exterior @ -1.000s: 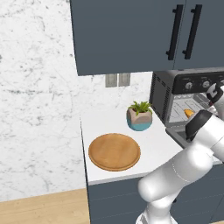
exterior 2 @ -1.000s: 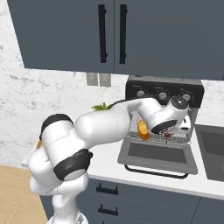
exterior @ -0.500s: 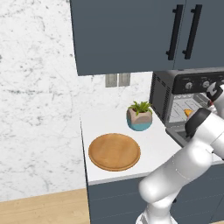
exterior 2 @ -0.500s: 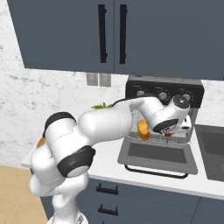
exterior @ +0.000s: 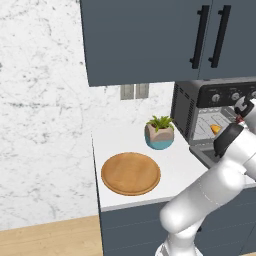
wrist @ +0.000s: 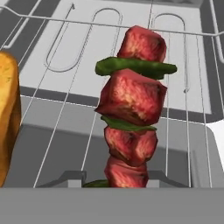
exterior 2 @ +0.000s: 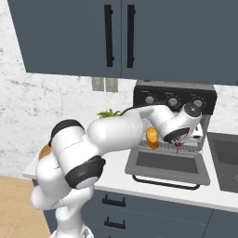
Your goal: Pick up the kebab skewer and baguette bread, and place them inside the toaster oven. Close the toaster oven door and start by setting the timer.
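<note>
the gripper (exterior 2: 178,145) sits at the mouth of the oven (exterior 2: 174,100), jaws narrowed on the skewer (wrist: 131,109), whose red meat chunks and green slices rise from between the tips in the hand view. under the skewer lies the wire rack (wrist: 65,52) of the oven. the bread (exterior 2: 152,137) rests on the rack to the skewer's left, apart from it. the door (exterior 2: 166,165) hangs open and flat in front. in the left base view a round wooden board (exterior: 131,173) lies on the white counter (exterior: 105,140), with a small potted plant (exterior: 160,133) between it and the oven.
</note>
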Motion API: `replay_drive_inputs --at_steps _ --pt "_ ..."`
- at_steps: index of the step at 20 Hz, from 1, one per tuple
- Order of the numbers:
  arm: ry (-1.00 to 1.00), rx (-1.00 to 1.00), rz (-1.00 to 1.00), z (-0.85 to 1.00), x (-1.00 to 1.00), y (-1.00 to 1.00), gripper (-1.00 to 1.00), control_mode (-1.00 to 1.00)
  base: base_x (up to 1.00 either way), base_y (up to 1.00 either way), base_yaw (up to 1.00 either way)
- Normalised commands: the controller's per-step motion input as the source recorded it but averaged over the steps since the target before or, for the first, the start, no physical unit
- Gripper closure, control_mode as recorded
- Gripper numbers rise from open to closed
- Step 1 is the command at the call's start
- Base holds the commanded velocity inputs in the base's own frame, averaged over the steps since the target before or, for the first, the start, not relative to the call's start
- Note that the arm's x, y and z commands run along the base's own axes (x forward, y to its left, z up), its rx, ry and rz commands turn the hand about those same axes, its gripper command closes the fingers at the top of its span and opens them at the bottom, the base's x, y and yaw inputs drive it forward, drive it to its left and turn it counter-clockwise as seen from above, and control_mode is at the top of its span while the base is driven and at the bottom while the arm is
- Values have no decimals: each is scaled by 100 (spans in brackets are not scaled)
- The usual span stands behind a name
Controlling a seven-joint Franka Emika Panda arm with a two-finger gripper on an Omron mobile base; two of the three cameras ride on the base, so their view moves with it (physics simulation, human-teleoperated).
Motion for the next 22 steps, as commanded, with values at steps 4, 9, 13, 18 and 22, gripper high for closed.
replay_drive_inputs --at_steps 4,9,13,18,22 --pt "5 0 2 -20 1 0 100 -100 0 0 0" --pt "5 0 2 -17 1 0 100 -100 0 0 0" --pt "7 0 1 -31 -5 0 100 -100 0 0 0" --pt "1 0 1 -30 -18 4 -100 -100 0 0 0" --pt "0 0 0 -17 -19 1 -100 -100 0 0 0"
